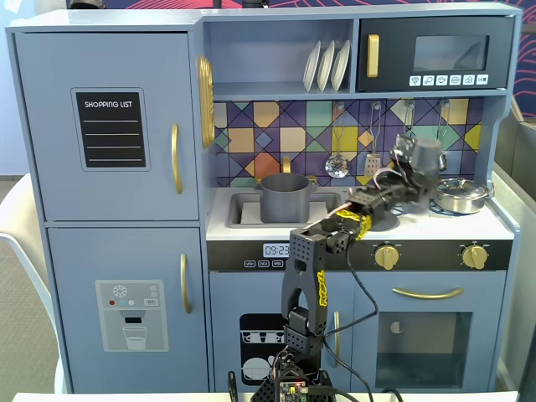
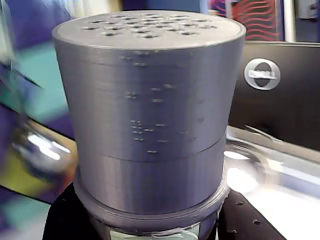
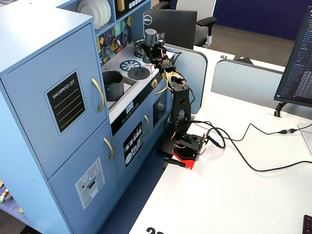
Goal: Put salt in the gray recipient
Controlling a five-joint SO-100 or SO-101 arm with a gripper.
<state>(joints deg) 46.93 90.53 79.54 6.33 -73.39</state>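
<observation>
My gripper (image 1: 412, 170) is shut on the salt (image 1: 425, 154), a dark-gray shaker held upright above the right side of the toy stove. In the wrist view the salt (image 2: 150, 105) fills the frame, with its perforated cap on top and a strip of pale green label at the bottom. Black jaws press on both its lower sides. The gray recipient (image 1: 285, 198), a matte dark pot, stands in the sink well to the left of the gripper. From the side fixed view the gray recipient (image 3: 113, 84) shows something green inside, and the salt (image 3: 150, 36) hangs farther back.
A shiny steel pan (image 1: 461, 194) sits on the counter just right of the gripper. Ladles and a spatula (image 1: 372, 159) hang on the tiled back wall. White plates (image 1: 327, 65) stand on the shelf above. A Dell monitor (image 2: 262, 74) is behind the kitchen.
</observation>
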